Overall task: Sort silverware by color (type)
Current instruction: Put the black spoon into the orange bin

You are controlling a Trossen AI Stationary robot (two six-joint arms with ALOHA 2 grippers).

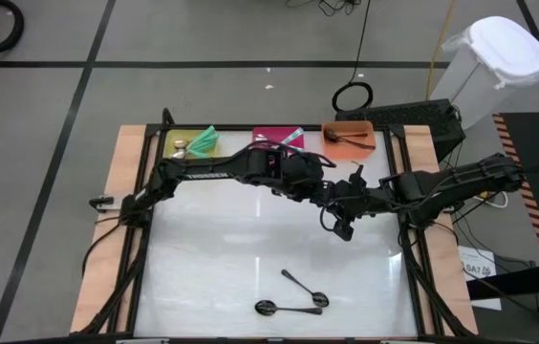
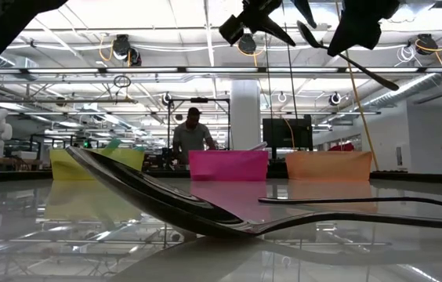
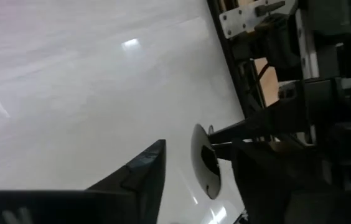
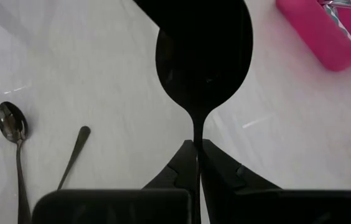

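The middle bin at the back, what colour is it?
The middle bin is bright pink, sitting between a yellow bin and an orange bin. The low view shows it best.

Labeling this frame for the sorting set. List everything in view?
dark spoon: one, held above the table's middle, handle pinched by the right gripper
loose spoons: two, dark, near edge of the table
yellow bin: one, far left, teal-handled pieces inside
pink bin: one, far middle, teal-handled pieces inside
orange bin: one, far right, a dark spoon inside
person: one, behind the bins
left gripper: open, at the held spoon's bowl
right gripper: shut on the handle
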